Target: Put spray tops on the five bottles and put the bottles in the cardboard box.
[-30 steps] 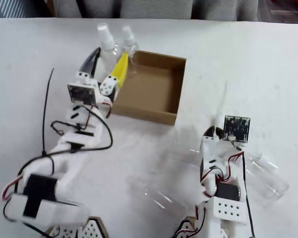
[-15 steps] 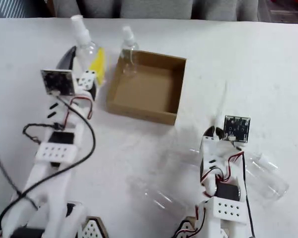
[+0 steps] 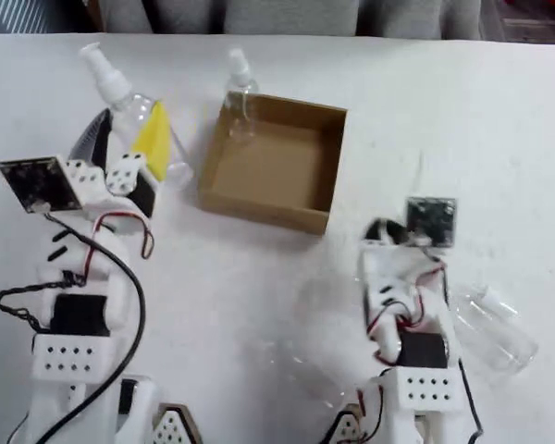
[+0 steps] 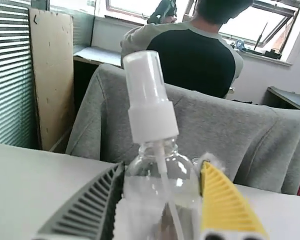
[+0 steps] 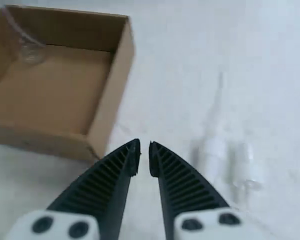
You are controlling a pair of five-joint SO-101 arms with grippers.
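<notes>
My left gripper [image 3: 129,116] is shut on a clear bottle [image 3: 143,129] with a white spray top [image 3: 104,67], held left of the cardboard box [image 3: 273,162]. In the left wrist view the bottle [image 4: 160,175] stands upright between the grey and yellow fingers [image 4: 225,200]. A second topped bottle [image 3: 239,88] stands in the box's far left corner. My right gripper [image 5: 144,156] hovers shut and empty near the box [image 5: 55,85]; a loose spray top [image 5: 212,145] lies on the table beside it. Bare bottles lie near the right arm [image 3: 492,326] [image 3: 296,361].
The box is open and one topped bottle stands in it. A small white cap [image 5: 246,165] lies beside the loose spray top. The right arm's base [image 3: 416,388] sits between the lying bottles. A grey-covered chair [image 4: 190,125] stands behind the table.
The left arm has swung leftward, carrying its bottle away from the box's far left corner. The right arm has shifted slightly left and toward the box.
</notes>
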